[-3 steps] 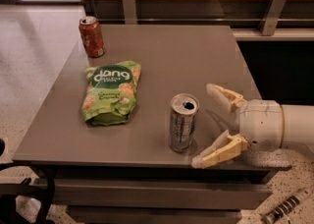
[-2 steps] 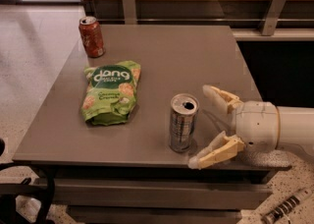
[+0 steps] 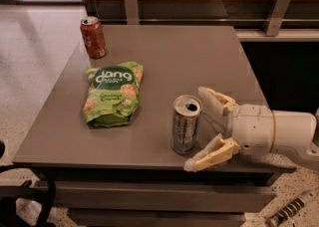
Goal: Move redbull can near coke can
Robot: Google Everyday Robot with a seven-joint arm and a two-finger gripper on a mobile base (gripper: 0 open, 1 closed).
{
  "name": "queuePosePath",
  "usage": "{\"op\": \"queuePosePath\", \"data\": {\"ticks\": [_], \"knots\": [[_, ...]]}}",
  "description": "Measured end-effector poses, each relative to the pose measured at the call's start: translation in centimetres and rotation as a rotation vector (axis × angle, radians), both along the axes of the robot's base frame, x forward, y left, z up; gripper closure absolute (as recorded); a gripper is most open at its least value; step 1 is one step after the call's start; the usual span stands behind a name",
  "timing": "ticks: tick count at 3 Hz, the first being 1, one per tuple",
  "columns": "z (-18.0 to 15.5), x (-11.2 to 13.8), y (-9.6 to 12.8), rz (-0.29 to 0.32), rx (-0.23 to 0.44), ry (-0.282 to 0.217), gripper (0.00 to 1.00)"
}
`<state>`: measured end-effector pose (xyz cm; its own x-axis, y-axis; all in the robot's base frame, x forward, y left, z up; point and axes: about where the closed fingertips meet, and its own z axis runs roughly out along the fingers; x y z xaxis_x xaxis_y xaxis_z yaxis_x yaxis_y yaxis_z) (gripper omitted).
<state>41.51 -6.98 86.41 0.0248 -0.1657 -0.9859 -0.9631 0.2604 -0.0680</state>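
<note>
The redbull can (image 3: pixel 186 125), slim and silver with an open pull-tab top, stands upright near the table's front edge. The coke can (image 3: pixel 93 37), red-orange with a silver top, stands upright at the table's far left corner. My gripper (image 3: pixel 200 127) comes in from the right, low over the table. Its two cream fingers are spread open, one finger (image 3: pixel 215 100) behind the redbull can's right side and the other finger (image 3: pixel 212 154) in front of it. The can stands just at the mouth of the fingers, not clamped.
A green Dang snack bag (image 3: pixel 112 94) lies flat between the two cans, left of centre. The grey table (image 3: pixel 179 56) has a wooden wall with metal brackets behind it. Floor lies to the left and front.
My gripper has moved slightly left toward the redbull can, fingers still spread. The cans and bag have not moved.
</note>
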Motion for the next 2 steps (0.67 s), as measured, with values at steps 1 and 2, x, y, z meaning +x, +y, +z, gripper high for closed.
{"op": "queuePosePath", "data": {"ticks": [1,2], "knots": [[0.08,-0.05,0.18,0.003,-0.003,-0.001,0.19],[0.2,-0.12,0.47,0.009,-0.005,-0.003,0.51]]}}
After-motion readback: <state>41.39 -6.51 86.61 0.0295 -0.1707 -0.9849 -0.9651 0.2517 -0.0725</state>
